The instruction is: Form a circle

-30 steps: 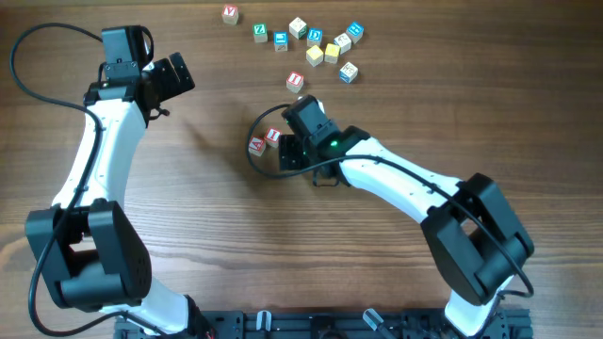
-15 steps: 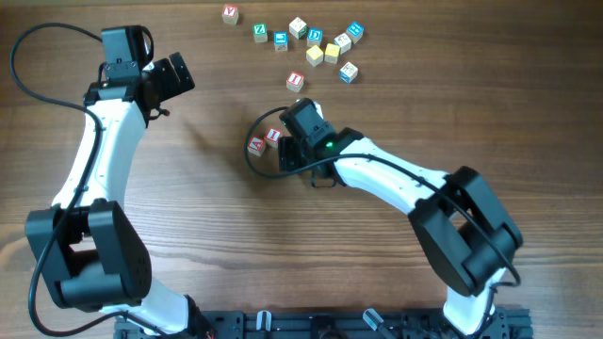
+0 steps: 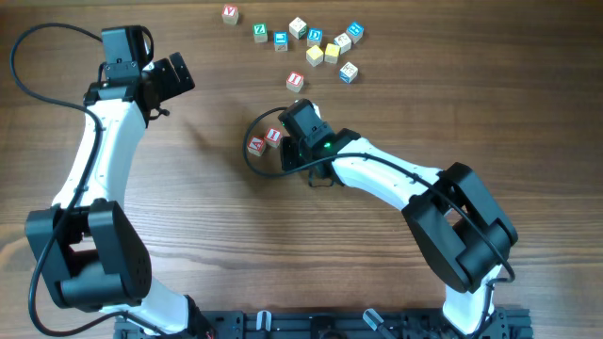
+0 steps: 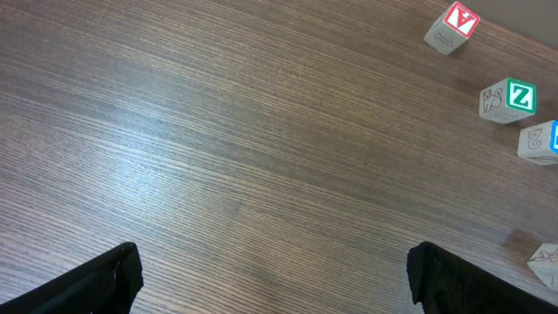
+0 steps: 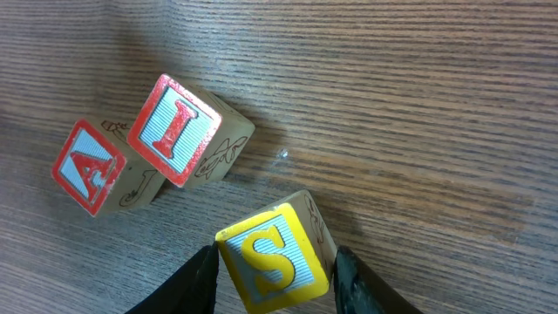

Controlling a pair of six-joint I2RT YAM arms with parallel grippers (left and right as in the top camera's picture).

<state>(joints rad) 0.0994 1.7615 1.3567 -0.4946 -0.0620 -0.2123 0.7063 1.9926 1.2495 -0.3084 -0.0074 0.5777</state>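
A wood-grain worktop (image 3: 188, 245) fills the overhead view. Two white and black arms reach over it. The left arm (image 3: 94, 160) rises along the left side. The right arm (image 3: 396, 179) stretches from the lower right toward the middle.

The left pincer (image 4: 279, 281) hangs above bare wood with its jaws wide apart and nothing between them. The right pincer (image 5: 275, 281) is low over the middle of the worktop. Its jaws press against both sides of a yellow S cube (image 5: 272, 258), which sits tilted between them.

The circle (image 3: 256, 145) is no more than a small cluster at the right pincer. It consists of the gripped yellow cube and two red-lettered cubes just past the fingertips, off to the left in the wrist view. The red I cube (image 5: 179, 131) is nearer to the pincer, close to the yellow cube but apart from it. The red A cube (image 5: 87, 167) touches the I cube on its far side.

The loose cubes (image 3: 315, 55) lie scattered well beyond the right pincer, near the far edge of the worktop. Their faces are green, blue, yellow, red and plain. In the left wrist view, another red A cube (image 4: 455, 24) and a green Z cube (image 4: 510, 98) sit ahead of the left pincer, off to its right.
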